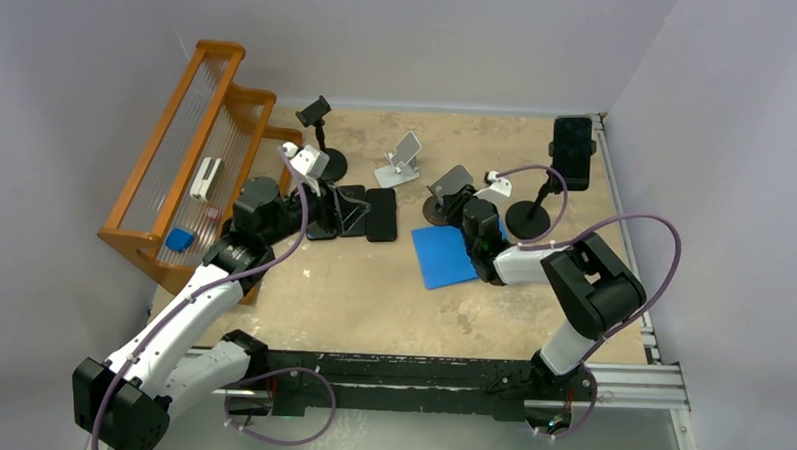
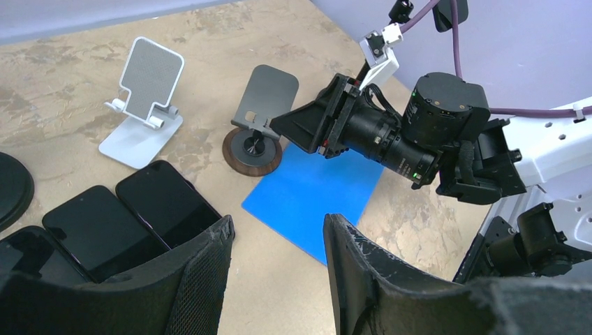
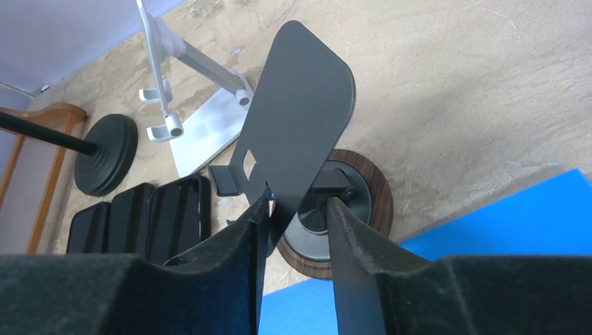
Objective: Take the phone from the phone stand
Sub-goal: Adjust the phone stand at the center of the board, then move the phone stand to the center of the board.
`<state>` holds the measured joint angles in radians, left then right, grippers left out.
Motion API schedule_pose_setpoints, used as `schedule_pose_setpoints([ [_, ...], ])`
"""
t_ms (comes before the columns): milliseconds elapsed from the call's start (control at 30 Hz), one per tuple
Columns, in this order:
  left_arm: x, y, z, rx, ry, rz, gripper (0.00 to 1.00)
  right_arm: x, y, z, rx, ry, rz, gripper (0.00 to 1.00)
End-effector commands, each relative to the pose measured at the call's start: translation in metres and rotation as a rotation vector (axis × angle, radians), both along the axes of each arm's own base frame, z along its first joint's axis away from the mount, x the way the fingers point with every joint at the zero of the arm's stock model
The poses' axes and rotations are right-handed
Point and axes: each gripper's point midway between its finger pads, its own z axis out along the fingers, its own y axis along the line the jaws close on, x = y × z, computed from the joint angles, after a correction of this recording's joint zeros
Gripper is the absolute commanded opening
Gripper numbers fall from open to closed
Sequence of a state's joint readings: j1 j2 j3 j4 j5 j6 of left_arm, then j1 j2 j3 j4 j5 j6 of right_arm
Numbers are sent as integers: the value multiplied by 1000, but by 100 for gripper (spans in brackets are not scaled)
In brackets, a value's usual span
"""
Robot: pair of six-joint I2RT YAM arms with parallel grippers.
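Top view, task phone: the black phone point(image 1: 573, 151) sits upright in the clamp of the black pole stand point(image 1: 531, 215) at the far right of the counter point(image 1: 372, 294), not yet removed.
Top view, right claw: the right claw point(image 1: 458, 199) is at the dark grey plate stand point(image 1: 452, 184) with its round wooden base, well apart from that phone.
Top view, left claw: the left claw point(image 1: 340, 208) hovers by three black phones point(image 1: 365, 214) lying flat.
Top view, cable: the right arm's purple cable point(image 1: 561, 196) loops close past the pole stand's stem.
Left wrist view, left claw: about half open, with nothing between its fingers. A blue mat point(image 2: 314, 195) and a white folding stand point(image 2: 143, 105) lie beyond.
Right wrist view, right claw: narrowly parted, the jaws straddling the lower edge of the grey plate. One finger seems to touch it, but no grip is evident.
Risk, grey stand: pulling away with that finger against the plate could tip or drag the empty stand.
Risk, pole stand: the stem is tall and the base small. Tugging the phone sideways out of the clamp would likely topple it, and the cable could snag the stem during the reach.
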<state>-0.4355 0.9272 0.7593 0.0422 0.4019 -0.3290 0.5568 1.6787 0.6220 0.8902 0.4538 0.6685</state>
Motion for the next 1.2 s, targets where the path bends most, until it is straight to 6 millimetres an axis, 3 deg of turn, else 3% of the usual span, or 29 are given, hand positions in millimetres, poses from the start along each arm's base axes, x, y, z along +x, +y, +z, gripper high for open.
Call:
schedule_pose_setpoints([
  [0, -1, -5, 24, -28, -65, -25, 49, -4, -11, 8, -3, -9, -41, 41],
  [200, -2, -5, 24, -30, -64, -28, 49, -14, -19, 22, 5, -46, -44, 56],
  [433, -2, -6, 26, -34, -66, -29, 49, -34, -21, 21, 15, -50, -13, 59],
  [500, -2, -6, 26, -34, -65, -29, 49, -38, -19, 17, 23, -45, 9, 50],
  [633, -3, -5, 26, -35, -66, -29, 49, -38, -13, 2, 28, -16, 28, 17],
  [733, -3, -6, 25, -34, -64, -31, 49, -37, -8, -7, 24, -4, 36, 2],
  [1167, -6, -7, 29, -39, -73, -36, 49, -13, 8, -35, -14, 36, 18, 0],
])
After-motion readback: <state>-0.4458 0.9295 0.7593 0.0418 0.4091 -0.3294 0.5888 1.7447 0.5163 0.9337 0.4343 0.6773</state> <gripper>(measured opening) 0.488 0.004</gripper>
